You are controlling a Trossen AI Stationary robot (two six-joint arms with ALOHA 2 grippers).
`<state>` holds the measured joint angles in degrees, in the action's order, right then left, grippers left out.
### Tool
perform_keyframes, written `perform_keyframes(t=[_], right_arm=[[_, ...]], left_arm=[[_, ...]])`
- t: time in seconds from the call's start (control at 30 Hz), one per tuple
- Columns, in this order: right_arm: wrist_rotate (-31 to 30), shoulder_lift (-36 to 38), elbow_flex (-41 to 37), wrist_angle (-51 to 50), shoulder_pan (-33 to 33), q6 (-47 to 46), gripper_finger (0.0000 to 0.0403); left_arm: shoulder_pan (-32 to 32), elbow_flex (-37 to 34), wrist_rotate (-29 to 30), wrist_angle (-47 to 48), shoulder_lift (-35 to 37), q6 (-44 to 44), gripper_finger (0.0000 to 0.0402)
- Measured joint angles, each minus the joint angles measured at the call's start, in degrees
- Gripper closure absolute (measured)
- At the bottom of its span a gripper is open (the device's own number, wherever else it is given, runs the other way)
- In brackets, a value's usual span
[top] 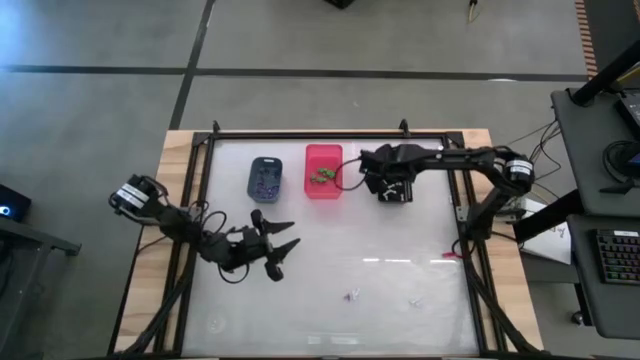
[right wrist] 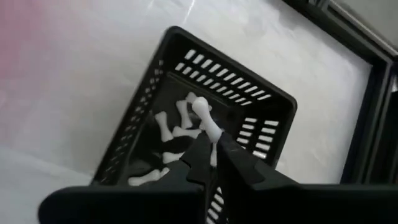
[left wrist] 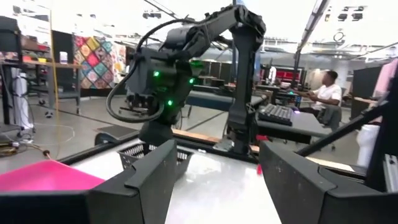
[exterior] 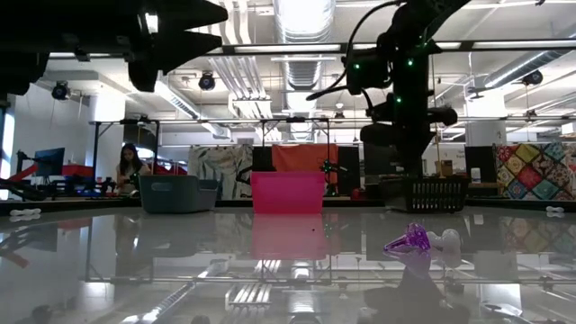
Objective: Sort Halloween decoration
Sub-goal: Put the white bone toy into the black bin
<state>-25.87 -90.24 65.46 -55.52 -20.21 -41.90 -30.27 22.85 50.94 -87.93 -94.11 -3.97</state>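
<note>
My right gripper hangs over the black slotted bin at the far right and is shut on a white bone trinket. Several more white bones lie inside that bin. The blue-grey bin holds purple trinkets and the pink bin holds green ones. A purple trinket and a white one lie loose on the near part of the table. My left gripper floats open at the table's left, holding nothing. My right gripper pinches the white bone's lower end between its two fingertips. The fingers slant down from above. The bone's knobbed free end sticks out past the tips, clear of the bin's floor and above the bones lying there.
The three bins stand in a row along the far side. A small pink-red object lies near the right rail. A black frame runs round the glossy white table. A person sits beyond the table.
</note>
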Motion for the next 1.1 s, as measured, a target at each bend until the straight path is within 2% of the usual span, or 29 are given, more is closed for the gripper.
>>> perform_keyframes(t=[0.17,0.43,0.57,0.8,0.97,1.1], right_arm=[[2.24,0.00,-0.12,1.88,-2.45,3.50,0.0353],[2.59,0.23,-0.09,2.12,-2.16,4.47,0.0314],[7.74,1.54,0.87,2.32,0.34,4.89,0.0313],[25.02,4.55,2.73,4.46,11.34,7.38,0.0321],[30.44,4.71,2.73,5.17,22.73,7.50,0.0317],[31.20,4.20,2.73,5.12,30.66,1.45,0.0311]], left_arm=[[0.52,0.00,-0.02,0.32,2.15,-3.75,0.0189],[0.52,-0.02,-0.02,2.79,4.48,-6.12,0.0189],[0.49,-0.02,-0.04,5.24,4.60,-4.83,0.0189],[0.49,-0.04,-0.05,6.31,4.60,-3.08,0.0189],[0.49,-0.04,-0.05,6.33,4.60,-4.10,0.0189],[0.81,-0.04,0.76,6.32,4.60,-4.65,0.0189]])
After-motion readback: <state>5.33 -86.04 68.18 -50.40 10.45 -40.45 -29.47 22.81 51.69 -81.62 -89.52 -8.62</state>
